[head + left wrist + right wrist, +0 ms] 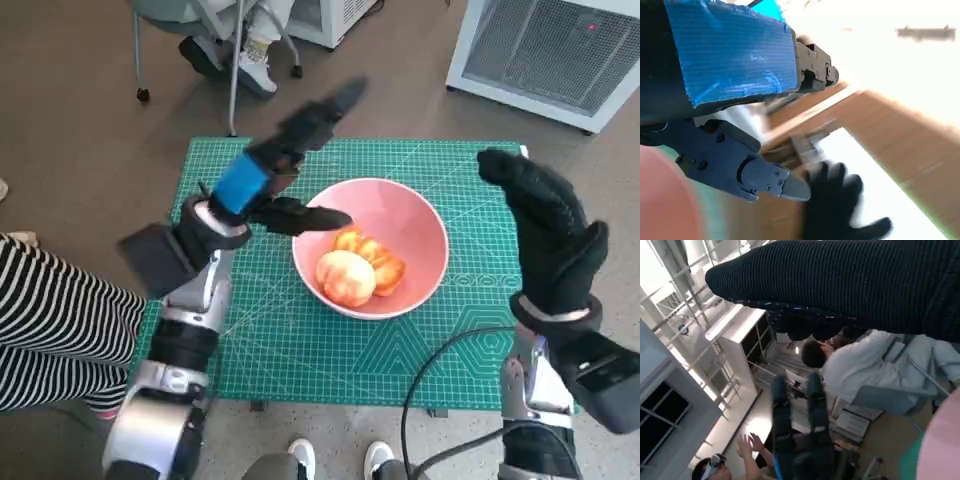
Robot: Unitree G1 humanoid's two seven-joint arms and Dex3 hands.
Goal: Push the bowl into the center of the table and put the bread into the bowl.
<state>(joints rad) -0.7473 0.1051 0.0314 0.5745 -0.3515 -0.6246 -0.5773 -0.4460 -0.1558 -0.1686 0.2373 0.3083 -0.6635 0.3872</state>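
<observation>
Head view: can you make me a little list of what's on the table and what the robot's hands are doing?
table: covered by a green cutting mat
bowl: pink bowl, roughly mid-mat
bread: golden bread lying inside the bowl
left hand: left hand raised above the mat beside the bowl, fingers spread, holding nothing
right hand: right hand in its black glove, lifted at the bowl's other side, fingers apart, holding nothing
touching the bowl: neither hand appears to
people nearby: striped trouser leg at the table's edge; feet beyond the table
</observation>
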